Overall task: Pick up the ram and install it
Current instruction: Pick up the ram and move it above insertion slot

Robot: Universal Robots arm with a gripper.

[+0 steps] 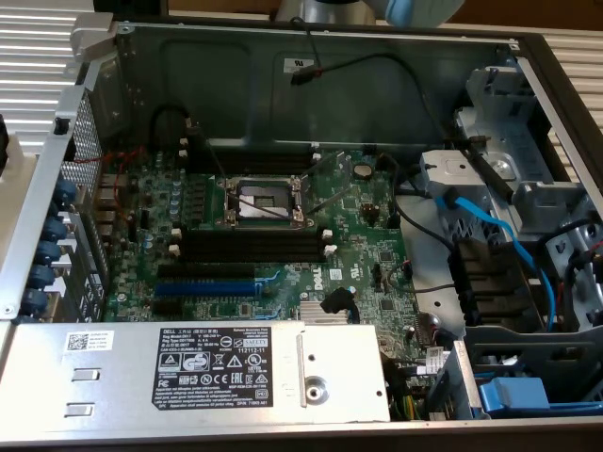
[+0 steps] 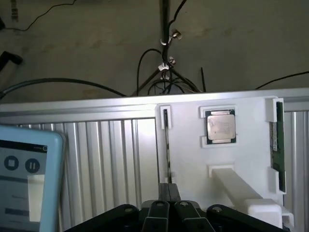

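In the exterior view an open desktop case shows its motherboard with the CPU socket near the middle. Long black memory slots with white end clips lie just beside the socket, on its side toward the power supply, and they look unfilled. A blue expansion slot lies beyond them on that same side. In the wrist view, the ram is a dark green stick standing on its long edge in a channel of a white holder. The holder also carries a processor chip, and the ram sits near the chip along one outer border of the holder. On the chip's other side a thin dark strip stands in another channel. It may be a second stick seen edge-on, but I cannot tell. The gripper is lined up with that strip, with its jaws drawn together and nothing visibly between them. A lit tablet screen sits well apart from the holder. The stick should be light, stiff and thin, and it will probably not tolerate bending or knocks to its chips. Its flat faces are likely smooth, so an off-centre pinch could let it swing. I judge the safest hold to be across the two faces at mid-length, on the free upper edge, clear of the contact edge seated in the channel.
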